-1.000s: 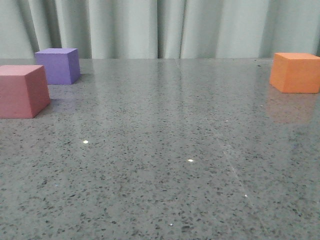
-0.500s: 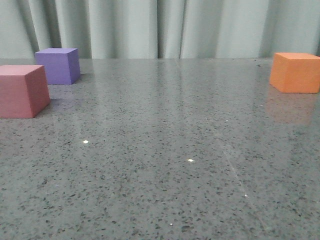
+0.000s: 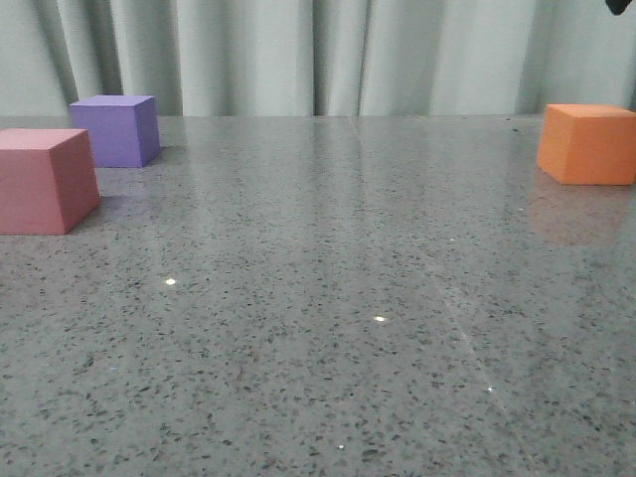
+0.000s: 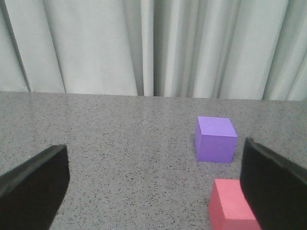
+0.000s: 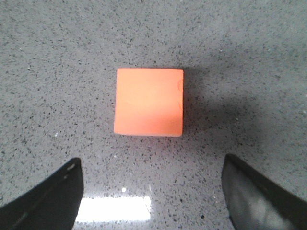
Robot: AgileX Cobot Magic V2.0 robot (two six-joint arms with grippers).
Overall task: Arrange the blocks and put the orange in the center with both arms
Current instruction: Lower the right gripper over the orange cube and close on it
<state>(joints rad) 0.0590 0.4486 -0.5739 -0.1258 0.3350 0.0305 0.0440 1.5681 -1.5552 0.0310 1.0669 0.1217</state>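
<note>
The orange cube [image 3: 588, 144] rests at the table's far right; from above it shows as a square [image 5: 149, 102]. My right gripper [image 5: 152, 191] hovers over it, open, the cube lying just beyond the fingertips with nothing between them. Only a dark tip of that arm [image 3: 622, 6] shows in the front view's top right corner. The pink-red cube [image 3: 44, 181] stands at the left, the purple cube [image 3: 117, 130] just behind it. My left gripper [image 4: 154, 184] is open; the purple cube [image 4: 216, 139] and the pink-red cube [image 4: 232, 205] lie near its right-hand finger [image 4: 273, 184].
A speckled grey stone tabletop [image 3: 328, 298] stretches between the left cubes and the orange one. A pale pleated curtain [image 3: 318, 55] hangs along the table's far edge. A bright light reflection [image 5: 112, 210] glares on the surface below the right gripper.
A dark tip of the right arm has come into the front view's top right corner. The three cubes have not moved.
</note>
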